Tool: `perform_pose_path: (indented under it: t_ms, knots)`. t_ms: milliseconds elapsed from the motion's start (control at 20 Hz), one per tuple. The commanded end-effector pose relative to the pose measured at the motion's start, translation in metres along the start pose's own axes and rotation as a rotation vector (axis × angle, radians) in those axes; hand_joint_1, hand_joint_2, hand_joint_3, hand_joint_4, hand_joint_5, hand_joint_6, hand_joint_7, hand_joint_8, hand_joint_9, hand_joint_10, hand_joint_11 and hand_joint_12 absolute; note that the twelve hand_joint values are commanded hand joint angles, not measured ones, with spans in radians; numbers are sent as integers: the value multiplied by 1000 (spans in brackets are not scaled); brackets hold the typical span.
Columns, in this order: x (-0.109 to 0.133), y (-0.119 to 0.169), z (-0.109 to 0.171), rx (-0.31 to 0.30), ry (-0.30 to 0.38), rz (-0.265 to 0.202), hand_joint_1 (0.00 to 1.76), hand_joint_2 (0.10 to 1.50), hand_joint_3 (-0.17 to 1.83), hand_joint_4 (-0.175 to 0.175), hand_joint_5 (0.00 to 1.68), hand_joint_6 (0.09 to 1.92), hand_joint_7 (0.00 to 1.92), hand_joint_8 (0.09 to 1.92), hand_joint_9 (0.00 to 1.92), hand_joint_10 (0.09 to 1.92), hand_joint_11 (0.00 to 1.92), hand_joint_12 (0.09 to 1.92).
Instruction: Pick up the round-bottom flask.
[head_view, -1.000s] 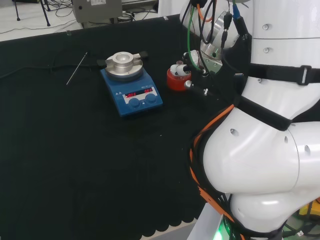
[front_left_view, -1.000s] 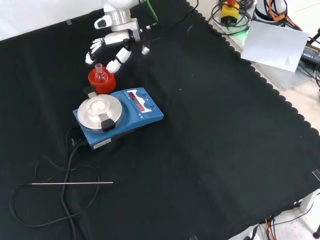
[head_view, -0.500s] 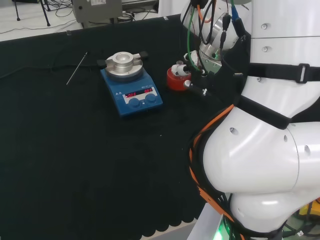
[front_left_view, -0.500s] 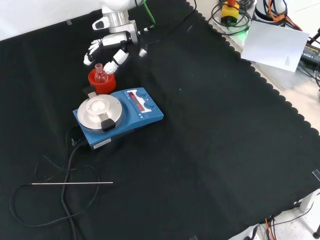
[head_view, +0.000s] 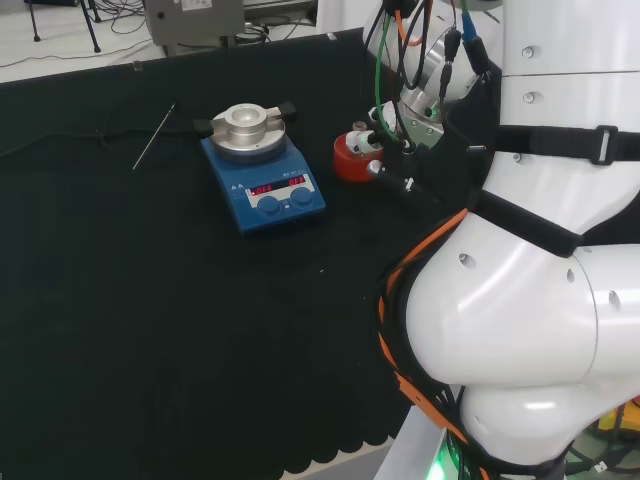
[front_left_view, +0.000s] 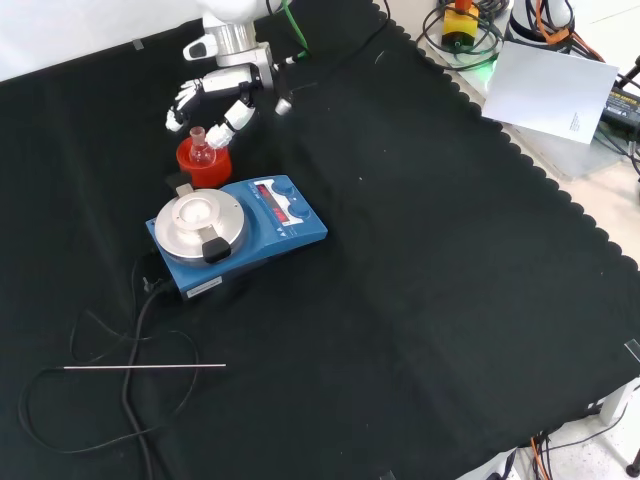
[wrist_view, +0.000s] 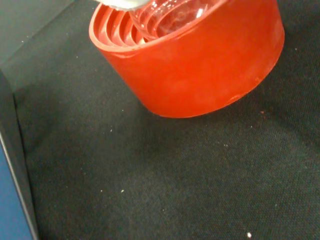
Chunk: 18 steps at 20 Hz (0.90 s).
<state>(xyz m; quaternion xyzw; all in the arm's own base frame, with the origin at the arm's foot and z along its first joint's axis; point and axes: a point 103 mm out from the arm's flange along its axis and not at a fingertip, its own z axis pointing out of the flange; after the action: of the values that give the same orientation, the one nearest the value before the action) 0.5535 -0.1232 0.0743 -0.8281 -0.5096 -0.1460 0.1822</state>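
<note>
A small clear round-bottom flask (front_left_view: 201, 153) stands upright in a red ribbed ring stand (front_left_view: 205, 170) on the black cloth. In the head view the stand (head_view: 347, 163) shows just left of the hand (head_view: 366, 141). In the front view the hand (front_left_view: 216, 92) hangs just behind and above the flask's neck. It is open, with relaxed fingers (front_left_view: 180, 104) spread to one side of the neck and the thumb (front_left_view: 234, 118) to the other, and I see no contact. The wrist view shows the red stand (wrist_view: 205, 65) close up with the flask's glass bulb (wrist_view: 167, 15) seated in it.
A blue hotplate stirrer (front_left_view: 237, 234) with a round silver top stands right next to the stand, its edge (wrist_view: 10, 210) close in the wrist view. A black cable (front_left_view: 130, 330) and a thin metal rod (front_left_view: 145, 367) lie beyond it. The cloth's scalloped edge (front_left_view: 560, 190) runs along the front view's right.
The hand has shifted slightly left in the front view, closing in over the flask's neck. The flask and stand have not moved.
</note>
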Motion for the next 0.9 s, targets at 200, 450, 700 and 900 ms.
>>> perform_pose_path:
  t_ms: [200, 450, 700, 900]
  knots:
    - [4, 0, 1, -19, 18, -19, 897, 1010, -175, -42, 706, 151, 237, 632, 403, 675, 30, 1359]
    - [6, 1, -2, -22, 47, -39, 919, 1012, -175, -42, 617, 402, 255, 602, 421, 642, 36, 1352]
    - [5, 2, -2, -26, 45, -39, 929, 1014, -175, -42, 536, 519, 256, 602, 417, 641, 27, 1356]
    - [4, 3, -1, -21, 41, -40, 936, 1015, -175, -43, 528, 527, 260, 603, 417, 642, 27, 1355]
